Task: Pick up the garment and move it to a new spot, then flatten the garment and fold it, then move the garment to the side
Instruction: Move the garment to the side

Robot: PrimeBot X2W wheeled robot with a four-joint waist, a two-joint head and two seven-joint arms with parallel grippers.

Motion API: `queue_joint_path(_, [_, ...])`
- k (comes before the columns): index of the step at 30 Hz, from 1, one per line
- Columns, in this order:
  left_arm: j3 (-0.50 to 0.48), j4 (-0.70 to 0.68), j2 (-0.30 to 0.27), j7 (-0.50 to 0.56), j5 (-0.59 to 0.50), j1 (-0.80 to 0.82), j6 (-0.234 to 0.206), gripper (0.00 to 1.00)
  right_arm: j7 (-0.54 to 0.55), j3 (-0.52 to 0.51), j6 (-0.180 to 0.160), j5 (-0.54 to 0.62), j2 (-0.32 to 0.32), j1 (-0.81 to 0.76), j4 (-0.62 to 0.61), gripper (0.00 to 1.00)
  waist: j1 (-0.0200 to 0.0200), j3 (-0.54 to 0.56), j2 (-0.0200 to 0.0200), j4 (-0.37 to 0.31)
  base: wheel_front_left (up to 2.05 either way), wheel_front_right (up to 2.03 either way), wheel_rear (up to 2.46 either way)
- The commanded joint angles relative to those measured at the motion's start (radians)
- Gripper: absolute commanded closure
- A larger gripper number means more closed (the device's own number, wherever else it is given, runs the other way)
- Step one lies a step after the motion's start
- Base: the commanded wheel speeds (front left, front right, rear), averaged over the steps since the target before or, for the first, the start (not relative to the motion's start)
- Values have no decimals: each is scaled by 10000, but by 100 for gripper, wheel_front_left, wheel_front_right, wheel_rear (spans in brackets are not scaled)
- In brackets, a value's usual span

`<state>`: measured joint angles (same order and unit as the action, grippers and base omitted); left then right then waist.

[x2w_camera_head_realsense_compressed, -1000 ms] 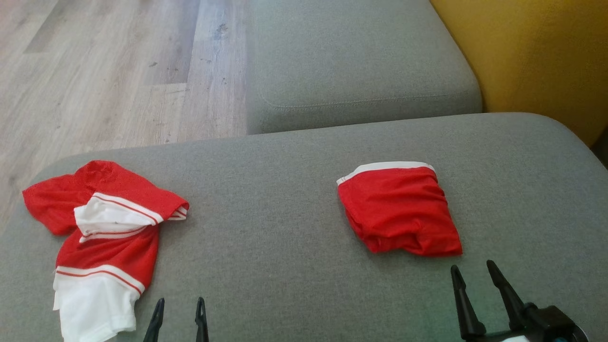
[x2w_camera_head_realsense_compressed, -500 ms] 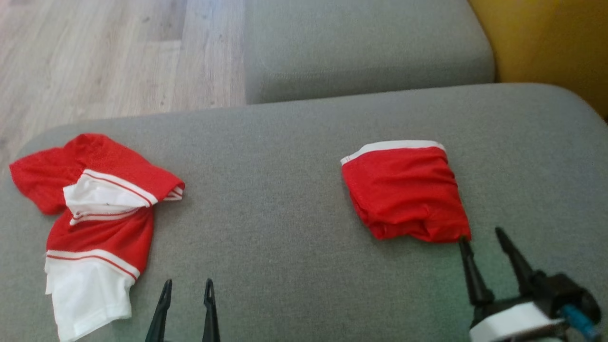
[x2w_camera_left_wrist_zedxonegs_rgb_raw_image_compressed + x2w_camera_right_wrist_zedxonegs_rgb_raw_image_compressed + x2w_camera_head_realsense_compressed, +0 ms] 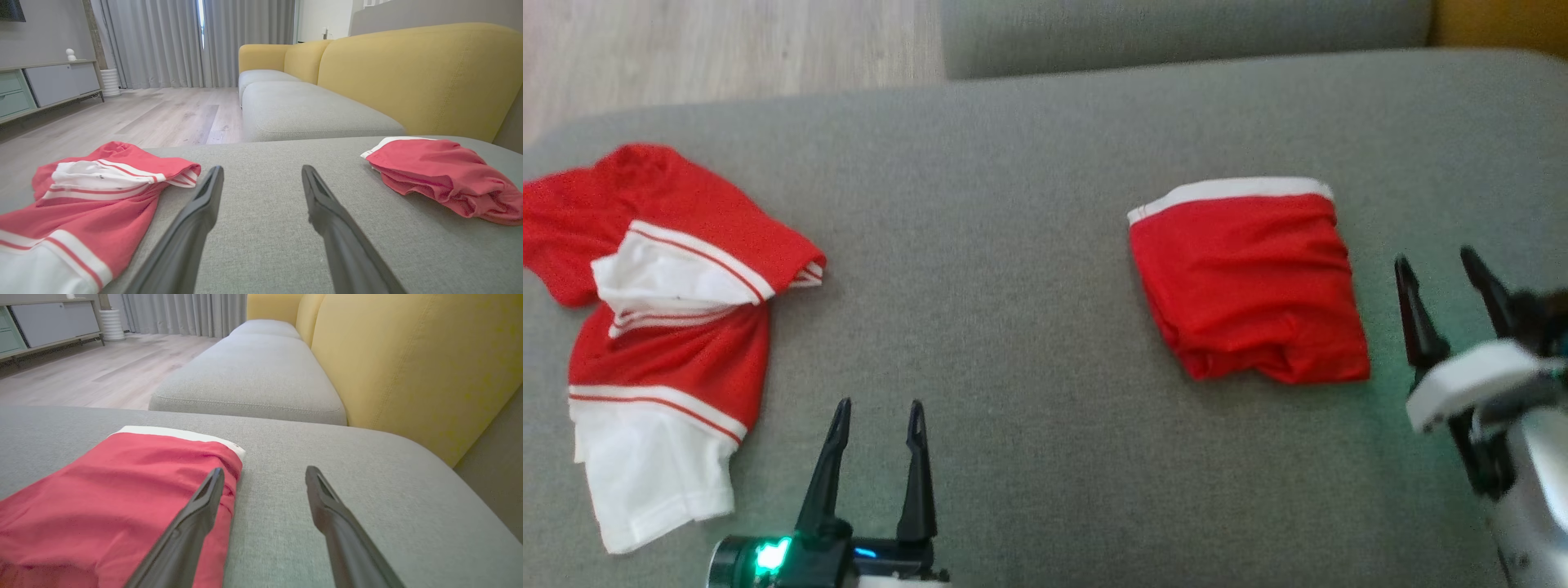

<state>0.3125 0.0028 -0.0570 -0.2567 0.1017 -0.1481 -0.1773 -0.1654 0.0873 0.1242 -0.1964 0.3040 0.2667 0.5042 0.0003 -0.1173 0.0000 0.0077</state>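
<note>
Right gripper [image 3: 1433, 258], spread wide and empty, is hovering just right of the folded red white-banded fabric garment [image 3: 1250, 286], apparently aligning to grasp.

Ahead of the left hand [image 3: 262, 169] runs a grey sofa seat [image 3: 306, 110] with a yellow backrest [image 3: 408, 73] on its right. To the hand's left lie pale wood floor [image 3: 143, 118], grey curtains [image 3: 163, 41] and a low cabinet [image 3: 53, 81].
</note>
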Motion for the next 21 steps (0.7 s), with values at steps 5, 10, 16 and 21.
queue_joint_path(5, [18,-355,68,-51,-257,797,-178,0,1223,1048,65,-1637,552,1438,908,0,-3,-1135,0,243,0,0,0])
queue_joint_path(10, [180,-368,68,-51,-292,1259,-296,0,2025,2278,65,-3187,566,1868,1439,33,-3,-1605,0,355,0,0,0])
queue_joint_path(16, [344,-398,68,-51,-304,1512,-379,0,1476,2966,65,-3910,1114,2314,1833,100,-3,-1966,0,217,0,0,0])
queue_joint_path(21, [342,-608,68,-51,-126,1669,-281,0,1141,3057,65,-3841,1921,2835,2175,100,-3,-2283,0,-102,0,0,0])
